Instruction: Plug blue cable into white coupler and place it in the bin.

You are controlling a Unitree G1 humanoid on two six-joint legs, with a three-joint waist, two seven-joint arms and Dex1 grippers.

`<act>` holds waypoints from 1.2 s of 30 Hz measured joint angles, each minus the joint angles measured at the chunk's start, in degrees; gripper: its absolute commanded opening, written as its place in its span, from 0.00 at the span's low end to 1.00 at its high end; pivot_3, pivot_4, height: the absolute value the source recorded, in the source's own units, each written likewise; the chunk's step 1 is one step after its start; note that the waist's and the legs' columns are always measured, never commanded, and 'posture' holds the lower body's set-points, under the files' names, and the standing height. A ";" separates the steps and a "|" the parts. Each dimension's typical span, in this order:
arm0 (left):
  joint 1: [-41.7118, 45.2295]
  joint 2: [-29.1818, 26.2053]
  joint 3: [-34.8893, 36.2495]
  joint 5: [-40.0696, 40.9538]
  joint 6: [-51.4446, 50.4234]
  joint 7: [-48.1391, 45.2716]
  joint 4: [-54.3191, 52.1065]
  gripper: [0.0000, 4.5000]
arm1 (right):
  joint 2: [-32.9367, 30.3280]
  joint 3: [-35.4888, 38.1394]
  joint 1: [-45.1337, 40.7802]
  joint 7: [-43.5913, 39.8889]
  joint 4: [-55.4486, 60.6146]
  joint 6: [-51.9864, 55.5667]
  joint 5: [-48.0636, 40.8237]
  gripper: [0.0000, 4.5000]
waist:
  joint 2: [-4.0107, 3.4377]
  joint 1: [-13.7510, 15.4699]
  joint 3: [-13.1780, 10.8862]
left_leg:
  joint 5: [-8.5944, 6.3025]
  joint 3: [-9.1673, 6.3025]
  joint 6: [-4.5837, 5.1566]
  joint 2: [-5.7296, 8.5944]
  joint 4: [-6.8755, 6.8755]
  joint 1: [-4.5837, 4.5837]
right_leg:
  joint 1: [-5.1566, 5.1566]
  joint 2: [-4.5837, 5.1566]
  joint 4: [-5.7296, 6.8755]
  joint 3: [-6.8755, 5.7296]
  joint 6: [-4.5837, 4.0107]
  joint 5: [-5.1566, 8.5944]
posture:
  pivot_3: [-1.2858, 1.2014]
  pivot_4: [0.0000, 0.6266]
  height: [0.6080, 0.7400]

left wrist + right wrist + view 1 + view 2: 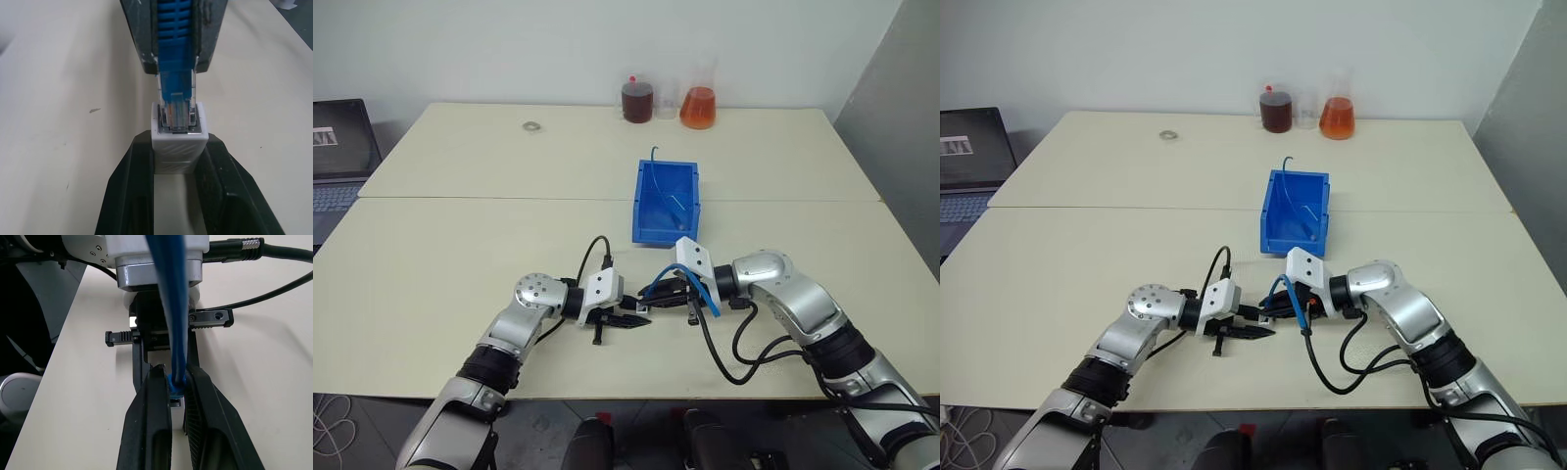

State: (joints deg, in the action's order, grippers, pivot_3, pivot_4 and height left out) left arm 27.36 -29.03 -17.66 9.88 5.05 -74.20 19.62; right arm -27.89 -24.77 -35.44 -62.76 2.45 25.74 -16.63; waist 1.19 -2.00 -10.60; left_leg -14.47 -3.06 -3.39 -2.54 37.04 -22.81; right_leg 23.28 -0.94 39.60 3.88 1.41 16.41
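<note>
Between grippers: blue cable entering white coupler

The coupler is partly hidden between black fingers. The cable runs off the picture's top edge. A laptop is cut off at the side.

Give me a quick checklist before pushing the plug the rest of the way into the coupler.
1. Left hand clamped on the white coupler: ok.
2. Right hand clamped on the blue cable just behind its plug: ok.
3. Plug lined up with the socket, tip at its mouth: ok.
4. Plug fully seated: not yet.
5. Cable loose above the right hand: ok.
6. The bin stands just beyond both hands: ok.
</note>
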 measured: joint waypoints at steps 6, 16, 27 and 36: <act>-0.33 -0.11 0.03 -0.01 0.02 0.06 -0.42 0.18 | -0.37 -0.36 -0.76 -2.26 -0.08 -0.36 1.47 0.03 | 0.00 0.00 0.00 | 0.00 0.00 0.00 0.00 0.01 0.00 | 0.00 0.00 0.02 0.00 0.00 0.00 | 0.52 0.24 1.00; -0.81 -0.78 0.16 -0.03 -0.45 1.10 -0.79 0.18 | 2.52 -1.96 -2.83 -1.83 -2.31 0.00 4.58 0.03 | 0.00 -0.38 0.02 | 0.02 0.01 0.02 0.00 0.03 0.21 | -0.04 -0.02 0.32 0.03 -0.03 0.02 | 0.52 0.24 1.00; -1.30 -1.03 0.65 -0.06 -0.98 1.21 -1.24 0.18 | 3.55 -2.21 -2.46 -1.56 -2.43 0.92 5.23 0.03 | -0.02 -0.94 0.06 | 0.04 -0.01 0.05 0.00 0.02 0.26 | -0.08 -0.03 0.37 0.03 -0.03 0.02 | 0.52 0.24 1.00; -1.76 -1.03 0.72 -0.30 -1.12 1.68 -1.44 0.18 | 3.70 -2.94 -0.64 -0.82 -2.59 -2.96 7.35 0.03 | -0.03 -1.07 0.33 | 0.04 0.00 0.05 0.00 0.01 0.33 | -0.13 -0.03 0.37 0.04 -0.03 0.02 | 0.52 0.24 1.00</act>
State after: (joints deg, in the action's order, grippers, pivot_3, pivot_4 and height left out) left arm 25.60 -30.06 -16.94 9.58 3.93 -72.53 18.19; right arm -24.19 -27.72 -36.08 -63.59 -0.15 22.78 -9.28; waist 1.16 -3.07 -10.27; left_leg -14.43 -3.05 -3.34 -2.53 37.05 -22.48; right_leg 23.15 -0.97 39.97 3.92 1.38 16.43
